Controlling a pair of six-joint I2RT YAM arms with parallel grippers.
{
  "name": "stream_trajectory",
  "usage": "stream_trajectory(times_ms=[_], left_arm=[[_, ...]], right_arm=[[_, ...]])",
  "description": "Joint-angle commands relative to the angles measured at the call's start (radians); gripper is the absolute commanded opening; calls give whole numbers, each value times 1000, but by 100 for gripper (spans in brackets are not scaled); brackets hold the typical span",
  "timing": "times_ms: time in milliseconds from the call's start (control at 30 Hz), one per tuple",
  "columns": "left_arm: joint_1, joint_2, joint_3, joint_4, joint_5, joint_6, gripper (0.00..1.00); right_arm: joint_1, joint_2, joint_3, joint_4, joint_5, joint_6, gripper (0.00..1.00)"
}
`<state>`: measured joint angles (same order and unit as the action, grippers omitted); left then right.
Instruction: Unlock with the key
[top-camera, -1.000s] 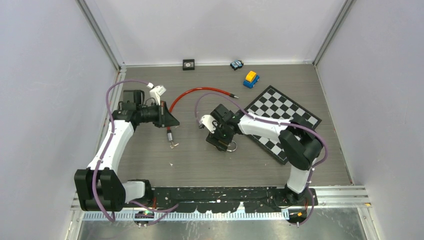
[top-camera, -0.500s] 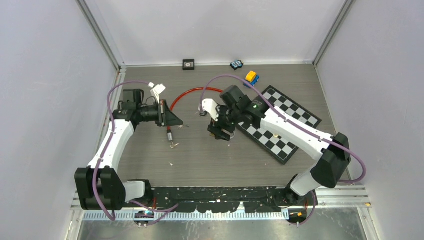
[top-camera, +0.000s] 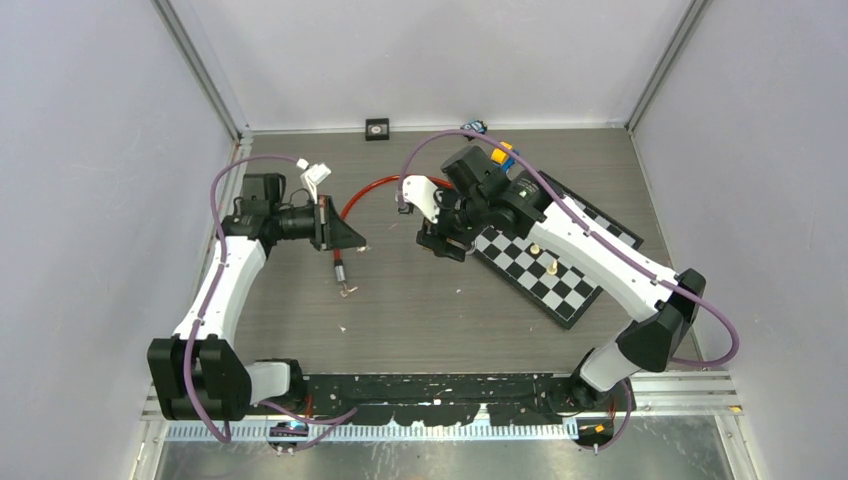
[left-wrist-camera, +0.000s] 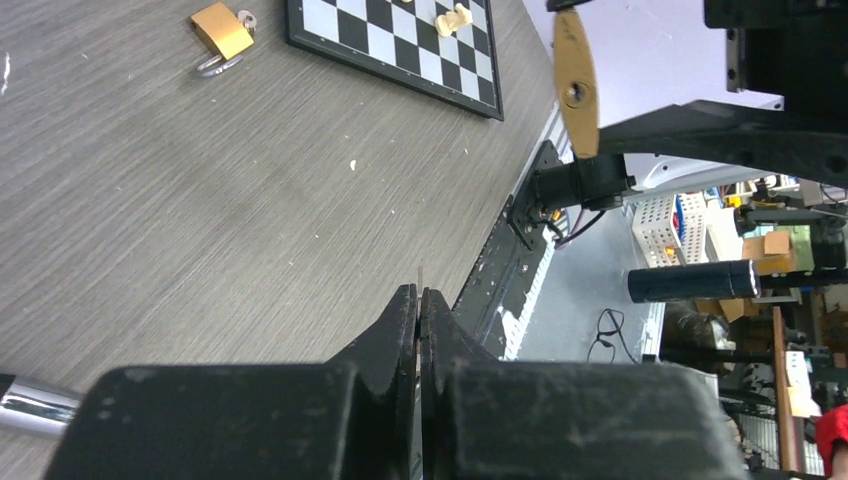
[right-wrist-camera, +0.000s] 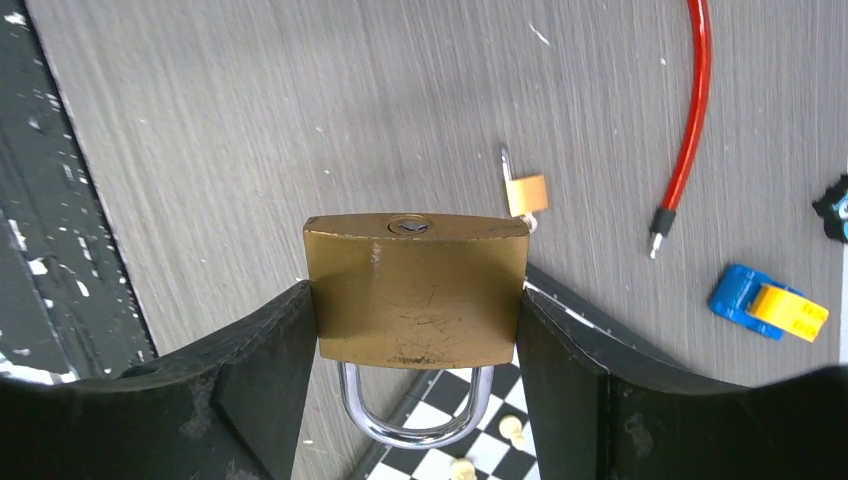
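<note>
A large brass padlock (right-wrist-camera: 420, 265) with a steel shackle hangs in the air, and my right gripper (right-wrist-camera: 415, 300) is shut on its two sides, with the keyhole face pointing away from the wrist. From above, that gripper (top-camera: 445, 240) is near the chessboard's left corner. In the left wrist view the padlock (left-wrist-camera: 575, 85) shows edge-on at the top. My left gripper (left-wrist-camera: 419, 295) is shut, and a thin sliver of the key (left-wrist-camera: 420, 272) sticks out between its tips. The left gripper (top-camera: 355, 240) points right, toward the padlock, a short way from it.
A small brass padlock (right-wrist-camera: 526, 193) lies on the table by the chessboard (top-camera: 560, 260), which carries loose chess pieces (top-camera: 552, 266). A red cable (top-camera: 385, 185) curves behind both grippers, its metal end (top-camera: 342, 275) under the left one. A blue-yellow toy car (right-wrist-camera: 768, 303) and a black box (top-camera: 377, 128) sit at the back.
The right arm has lifted the large padlock off the table and carried it almost straight up. The left arm has barely moved.
</note>
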<state>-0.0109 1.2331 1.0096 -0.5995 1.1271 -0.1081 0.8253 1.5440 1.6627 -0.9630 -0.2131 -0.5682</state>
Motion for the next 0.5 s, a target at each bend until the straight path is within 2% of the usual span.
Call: stream_trajectory(times_ms=[0, 333, 467], left_arm=[[6, 1, 73, -48, 0, 96, 0], [6, 19, 84, -34, -5, 97, 0], [6, -12, 65, -17, -20, 69, 0]], right_arm=[[-1, 0, 61, 32, 110, -13, 0], [-9, 70, 191, -30, 78, -13, 1], [-9, 103, 263, -78, -23, 9, 1]])
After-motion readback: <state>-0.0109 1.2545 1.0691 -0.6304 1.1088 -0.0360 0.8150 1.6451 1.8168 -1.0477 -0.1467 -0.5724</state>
